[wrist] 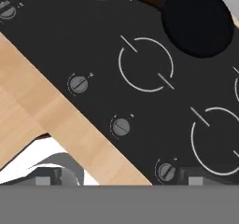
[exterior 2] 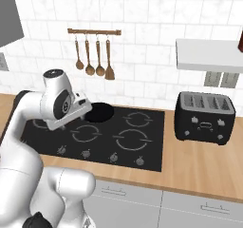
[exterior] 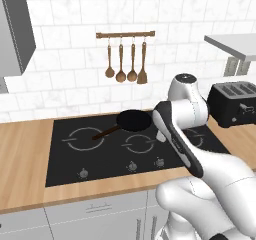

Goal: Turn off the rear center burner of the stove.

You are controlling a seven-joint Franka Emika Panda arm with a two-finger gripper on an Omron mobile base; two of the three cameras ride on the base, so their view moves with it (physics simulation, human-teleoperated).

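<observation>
Knobs (wrist: 121, 126) nearest on stove (wrist: 56, 36); frying pan (wrist: 198, 20) empty; hand state unclear.

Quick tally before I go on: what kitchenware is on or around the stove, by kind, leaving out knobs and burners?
Wooden spoons on the wall rail: 3
Wooden spatula on the rail: 1
Black frying pan on the hob: 1
Black toaster on the counter: 1
Total: 6

Black glass stove (exterior: 65, 164) w/ grey broken-ring marks and grey knobs (wrist: 121, 127); black frying pan (exterior: 134, 119) w/ dark brown handle. Light wood-grain counter (exterior: 22, 159), white marbled tile wall (exterior 2: 152, 27), black toaster (exterior 2: 205, 117), brown wooden utensils (exterior: 126, 59), grey cabinets.
</observation>
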